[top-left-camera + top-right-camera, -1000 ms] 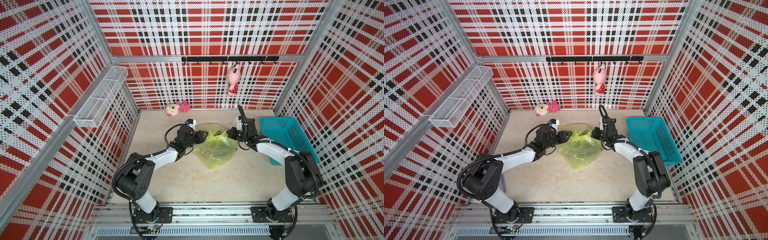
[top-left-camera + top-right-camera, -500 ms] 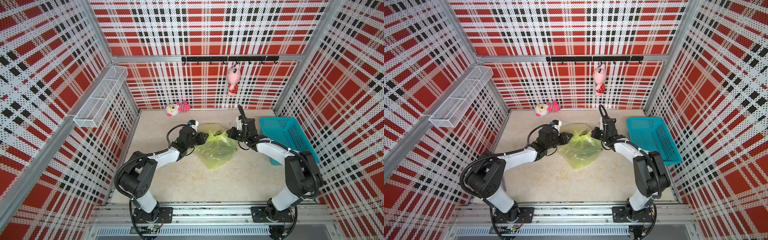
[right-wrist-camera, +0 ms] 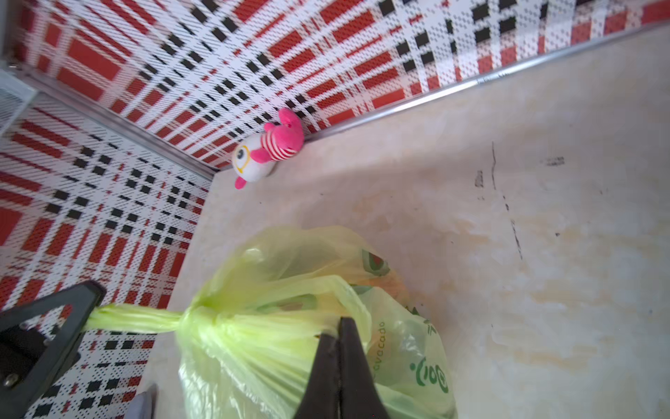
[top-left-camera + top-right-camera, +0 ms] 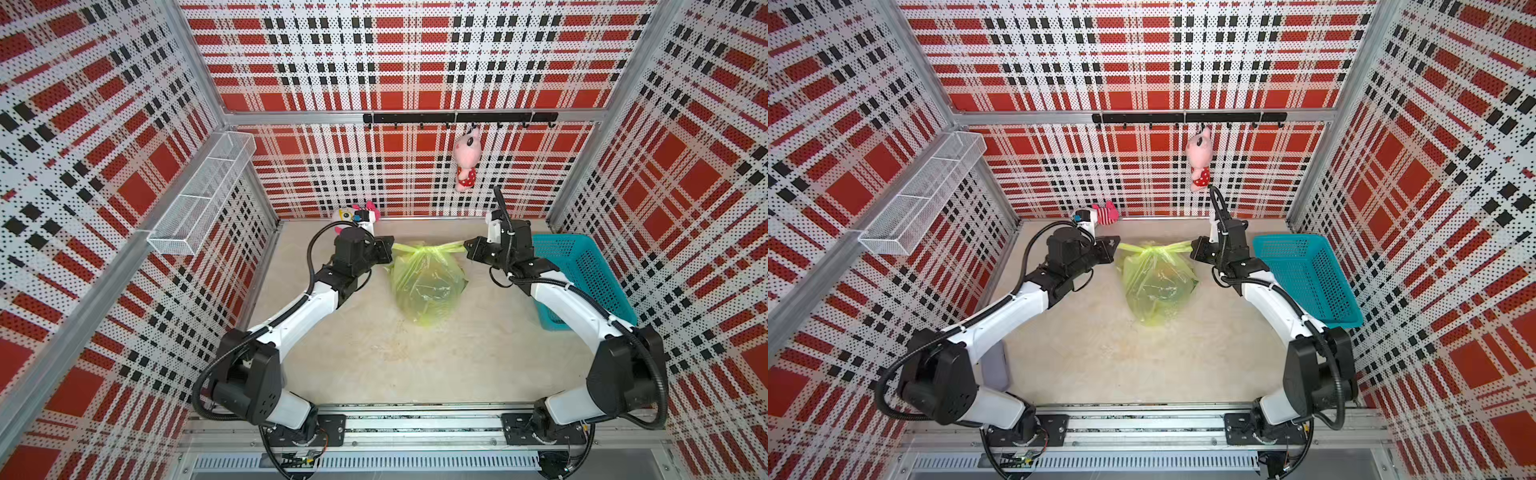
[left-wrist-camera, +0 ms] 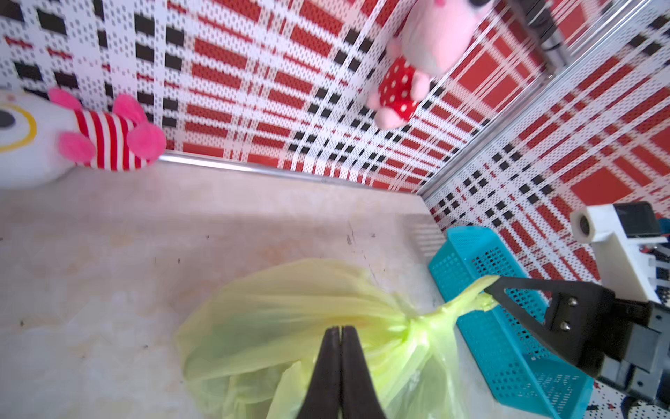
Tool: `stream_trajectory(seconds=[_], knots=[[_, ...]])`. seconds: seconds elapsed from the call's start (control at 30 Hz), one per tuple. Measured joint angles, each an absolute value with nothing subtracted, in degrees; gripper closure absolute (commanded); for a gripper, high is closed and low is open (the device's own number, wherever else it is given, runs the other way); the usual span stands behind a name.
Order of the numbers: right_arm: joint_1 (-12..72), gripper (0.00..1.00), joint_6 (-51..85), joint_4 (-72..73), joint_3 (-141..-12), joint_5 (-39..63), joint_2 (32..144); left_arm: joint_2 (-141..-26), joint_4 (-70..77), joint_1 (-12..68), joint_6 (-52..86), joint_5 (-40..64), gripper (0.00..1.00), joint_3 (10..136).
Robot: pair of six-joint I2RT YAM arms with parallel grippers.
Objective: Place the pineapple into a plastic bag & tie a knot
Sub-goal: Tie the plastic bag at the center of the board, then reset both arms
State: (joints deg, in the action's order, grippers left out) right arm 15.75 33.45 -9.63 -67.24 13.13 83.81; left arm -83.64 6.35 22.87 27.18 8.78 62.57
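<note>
Plastic bag: it hangs from the two grippers over the table in the far half, midway between left and right and between the two arms. It is full. The contents show only as a dim bulk through the yellow-green film and cannot be identified.

Knot: it sits at the far top of the bag, bunched tight, with one strap end drawn out to each side. Both top views and both wrist views confirm this.

Left gripper: the jaws are pressed together, clenched on the left strap end, which runs taut from the knot to its tip.

Right gripper: the jaws are likewise clenched, grasping the right strap end, which is stretched straight from the knot.

Surroundings: a turquoise basket lies to the right of the bag, apart from it, with the right arm passing over its near left corner. A striped plush toy lies against the far wall behind the left gripper. A pink plush hangs from the hook rail on the far wall.
</note>
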Motion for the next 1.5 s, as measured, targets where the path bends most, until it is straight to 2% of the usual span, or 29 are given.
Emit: stream_trajectory(seconds=[0.2,0.4,0.67,0.7,0.73,0.83,0.9,0.93,1.0,1.13,1.3,1.5], knots=[[15.3,1.00,34.0,-8.1,-61.2,15.1,83.5,-83.1,8.1,19.5,26.9,11.6,1.00,55.2],[13.3,1.00,35.4,-5.6,-53.4,15.3,93.2,-85.2,11.1,15.2,29.0,10.9,1.00,43.8],[13.3,1.00,33.0,-1.9,-53.5,14.7,93.4,-87.7,14.1,14.2,29.6,9.6,1.00,42.7],[13.2,0.92,31.8,-1.2,-53.7,15.2,92.8,-87.6,14.3,14.2,29.5,9.6,0.88,42.9],[13.1,0.70,30.5,-0.6,-53.8,15.9,92.2,-87.4,14.3,14.2,29.3,9.4,0.71,43.2],[11.9,0.30,26.9,1.0,-54.2,15.5,89.5,-85.5,14.6,13.0,28.9,7.4,0.30,44.1],[11.4,0.05,24.7,2.8,-54.1,14.5,87.1,-83.6,15.6,11.9,29.1,5.3,0.14,44.6],[11.3,0.00,23.6,4.5,-53.7,13.2,85.5,-82.5,16.4,11.3,29.4,3.7,0.09,44.6],[11.2,0.00,21.5,8.0,-52.2,9.7,82.3,-80.6,17.6,10.2,29.6,0.0,0.01,44.6],[11.2,0.00,17.0,17.8,-45.8,-0.5,77.0,-77.7,21.6,7.1,29.7,-9.9,0.02,42.7],[11.2,0.00,9.5,32.5,-31.4,-10.4,76.0,-75.7,26.7,3.9,27.7,-24.3,0.02,35.3],[11.2,0.00,5.0,39.6,-24.1,-18.1,76.7,-73.9,35.6,3.2,19.3,-35.2,0.02,23.7]])
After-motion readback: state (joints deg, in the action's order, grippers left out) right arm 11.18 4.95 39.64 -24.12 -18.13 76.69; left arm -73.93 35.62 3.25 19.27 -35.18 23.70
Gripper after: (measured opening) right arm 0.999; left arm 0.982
